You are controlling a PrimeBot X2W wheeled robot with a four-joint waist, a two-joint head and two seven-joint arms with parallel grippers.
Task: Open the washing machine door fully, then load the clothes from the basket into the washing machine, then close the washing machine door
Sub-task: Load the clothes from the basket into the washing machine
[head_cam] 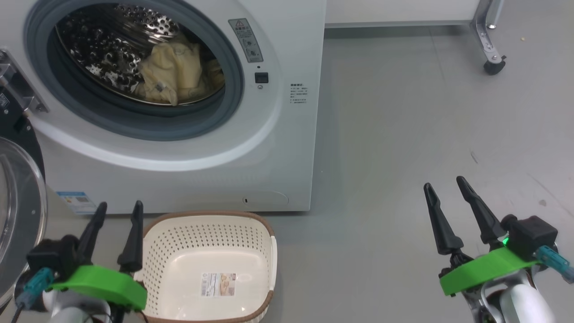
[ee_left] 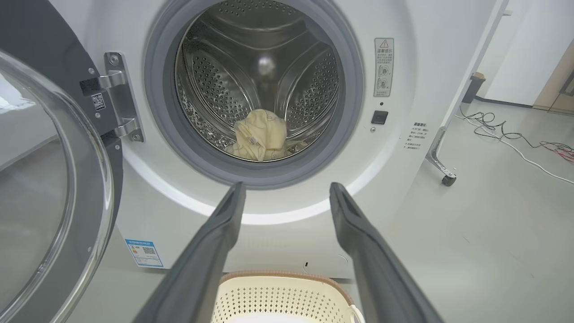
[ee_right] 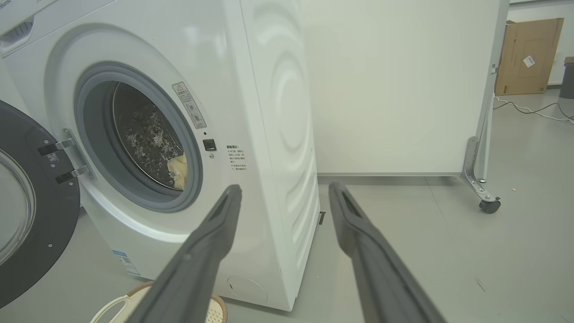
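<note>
The washing machine (head_cam: 251, 148) stands with its door (head_cam: 18, 211) swung wide open to the left; the door (ee_left: 49, 188) also fills the left of the left wrist view. Cream-yellow clothes (head_cam: 172, 74) lie inside the steel drum, also seen as clothes (ee_left: 260, 134) and clothes (ee_right: 178, 170). The cream basket (head_cam: 210, 264) sits on the floor before the machine, holding nothing but its label. My left gripper (head_cam: 119, 208) hangs open just left of the basket, empty. My right gripper (head_cam: 446, 184) is open and empty over bare floor to the right.
A white panel on a castor leg (head_cam: 493, 67) stands behind and right of the machine. Cables (ee_left: 515, 139) trail over the grey floor at the far right. A cardboard box (ee_right: 527, 54) leans against the wall beyond.
</note>
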